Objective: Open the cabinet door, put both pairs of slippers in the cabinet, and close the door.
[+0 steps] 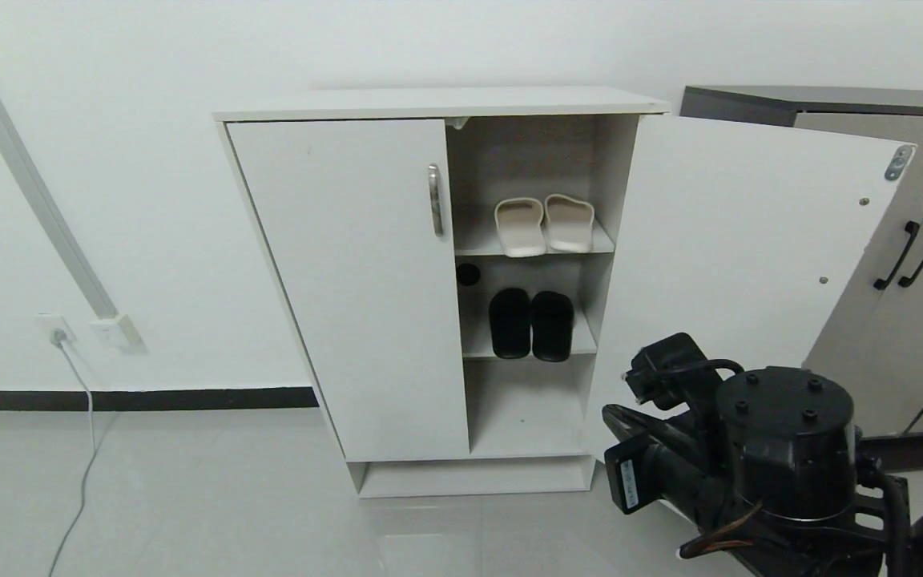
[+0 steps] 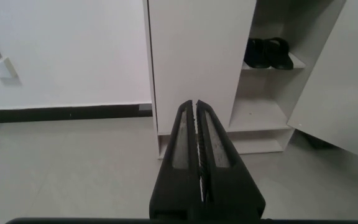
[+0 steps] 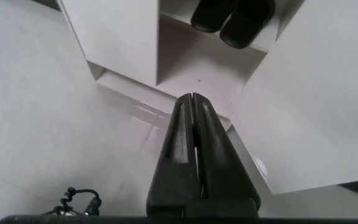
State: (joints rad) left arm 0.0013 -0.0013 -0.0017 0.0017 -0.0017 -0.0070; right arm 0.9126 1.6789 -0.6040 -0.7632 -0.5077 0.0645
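- The white two-door wooden cabinet (image 1: 349,280) has its flat white right-hand door (image 1: 734,240) swung out to 3 o'clock of the opening, which leaves the shelves reachable
- The pale beige pair of slippers (image 1: 543,224) lies side by side on the upper shelf, and the black pair of slippers (image 1: 531,323) lies on the shelf at 6 o'clock of it; with both stowed, I judge that only the closing is left
- The black right arm (image 1: 694,417) hangs low at 5 o'clock in the head view, near the door's inner face, a fair spot to push from
- The right jaws are clenched on nothing, with the door at 12 to 1 o'clock of them, possibly just clear of contact
- The left jaws are likewise clenched and empty, facing the cabinet's base, well apart from the door
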